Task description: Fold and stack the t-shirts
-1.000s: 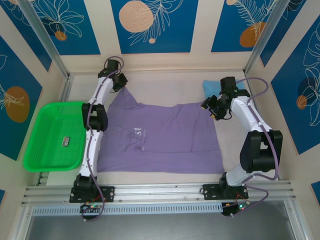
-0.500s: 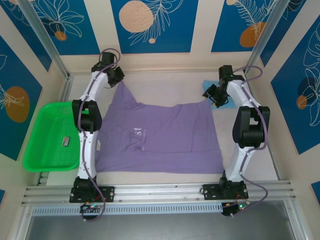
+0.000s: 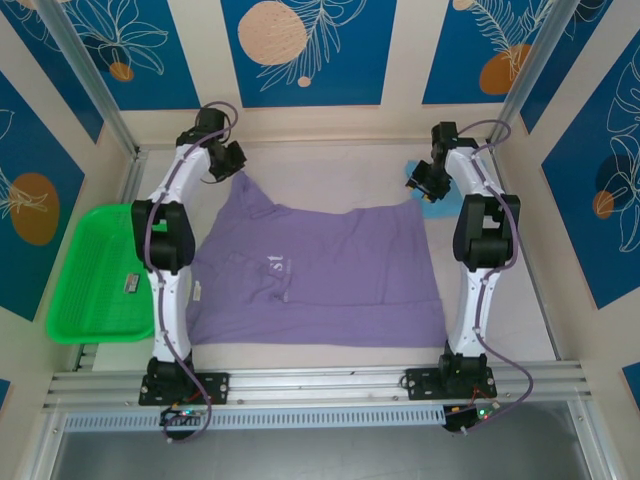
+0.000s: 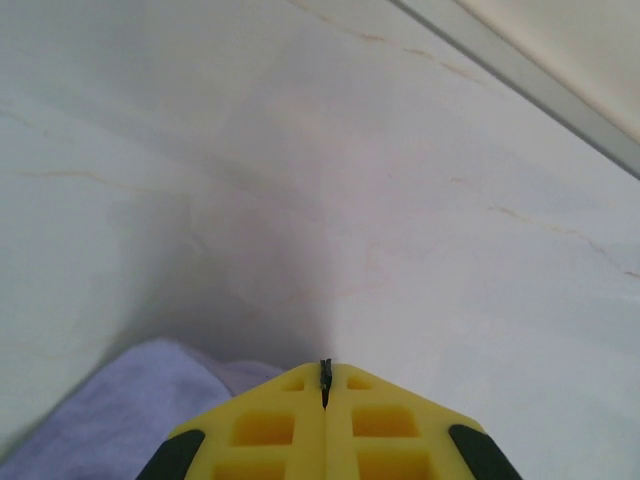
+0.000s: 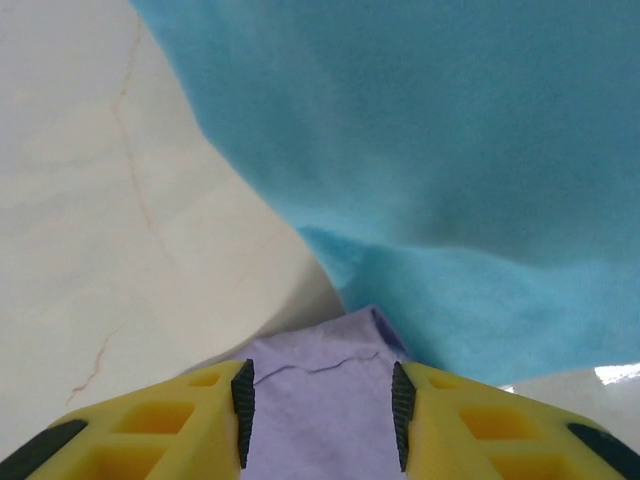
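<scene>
The lavender t-shirt (image 3: 330, 270) lies spread flat at the centre of the table (image 3: 330, 165); the light blue t-shirt (image 5: 450, 150) sits at its far right corner, largely hidden by the arm from above. You are at the corner-grasp step; next, secure both far corners. The left end effector (image 4: 325, 375) is pressed together, apparently pinching the far left corner; the right end effector (image 5: 318, 385) is spread around the far right corner.

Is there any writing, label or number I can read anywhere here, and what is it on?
"S1", roughly: white lettering on the lavender t-shirt, part hidden by a fold, so uncertain.
Small label lying in the green tray: too small to read.
</scene>
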Controlling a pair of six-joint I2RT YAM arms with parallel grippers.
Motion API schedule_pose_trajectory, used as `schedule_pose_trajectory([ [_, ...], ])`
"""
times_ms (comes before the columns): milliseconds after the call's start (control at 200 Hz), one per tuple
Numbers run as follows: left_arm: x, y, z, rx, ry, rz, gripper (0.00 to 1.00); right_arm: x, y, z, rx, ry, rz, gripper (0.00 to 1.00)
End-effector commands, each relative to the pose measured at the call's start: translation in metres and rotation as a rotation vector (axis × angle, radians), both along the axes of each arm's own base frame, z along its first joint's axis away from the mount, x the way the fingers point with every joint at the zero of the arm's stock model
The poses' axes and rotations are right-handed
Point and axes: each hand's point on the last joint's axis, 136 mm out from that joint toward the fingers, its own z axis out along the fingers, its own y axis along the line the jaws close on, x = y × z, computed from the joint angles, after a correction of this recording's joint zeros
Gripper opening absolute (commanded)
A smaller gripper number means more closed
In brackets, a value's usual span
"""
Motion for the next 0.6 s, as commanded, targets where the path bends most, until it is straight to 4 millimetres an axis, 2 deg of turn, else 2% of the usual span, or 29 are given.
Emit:
schedule_pose_trajectory([
  [0, -0.014, -0.008, 0.034, -0.006, -0.041, -0.054, 0.00, -0.002, -0.006, -0.006, -0.044, 0.036, 0.027, 0.43],
  [380, -0.023, -0.011, 0.039, -0.009, -0.029, -0.076, 0.00, 0.001, -0.006, -0.016, -0.046, 0.057, 0.039, 0.43],
  [590, -0.022, -0.014, 0.042, -0.014, -0.030, -0.083, 0.00, 0.002, -0.004, -0.025, -0.040, 0.074, 0.051, 0.38],
])
